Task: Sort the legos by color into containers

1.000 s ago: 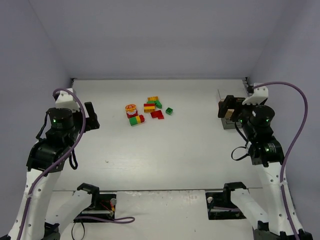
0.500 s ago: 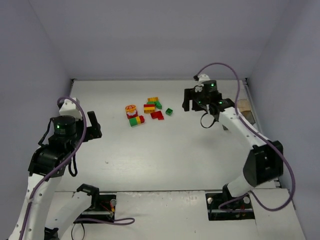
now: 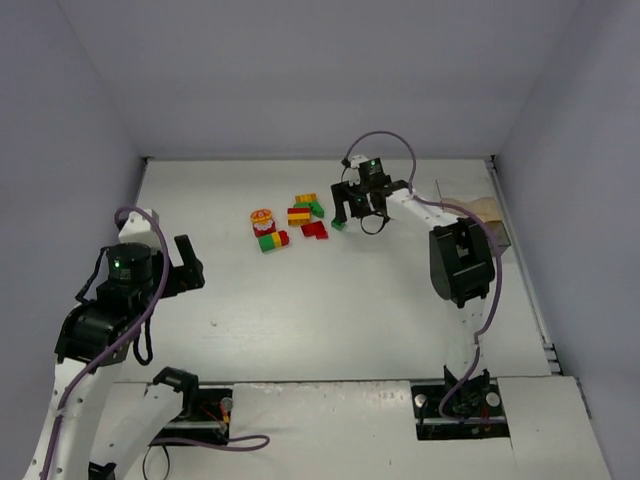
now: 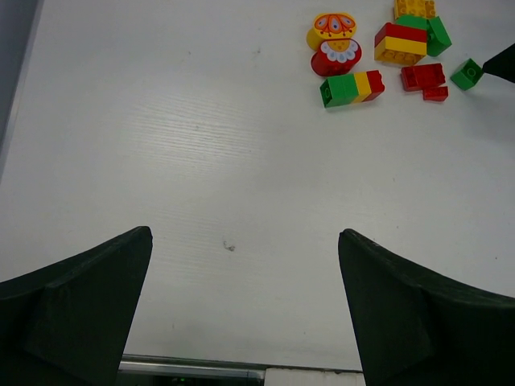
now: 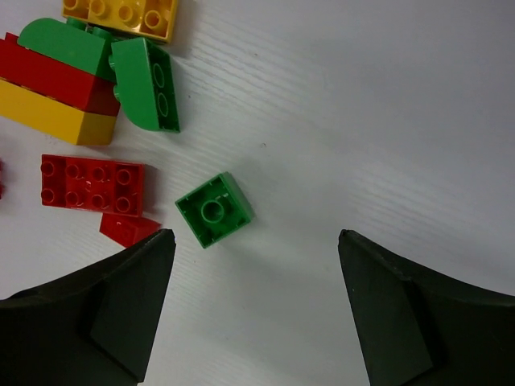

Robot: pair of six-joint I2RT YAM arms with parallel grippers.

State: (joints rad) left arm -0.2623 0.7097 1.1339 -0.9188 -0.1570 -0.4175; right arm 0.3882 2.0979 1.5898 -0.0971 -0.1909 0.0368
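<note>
Though your tray (image 3: 487, 208) contents are unreadable, left gripper (image 4: 245, 235) and right gripper (image 5: 256, 240) jaws sit spread, empty.

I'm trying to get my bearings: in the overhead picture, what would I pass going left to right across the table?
First the left gripper → round red-and-yellow piece → red-and-yellow stack → small green brick → tan tray at the far right edge.

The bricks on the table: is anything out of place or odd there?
Nothing is broken or spilled. One small green brick lies alone, turned at an angle, apart from the other bricks; the open right gripper hangs over it.
</note>
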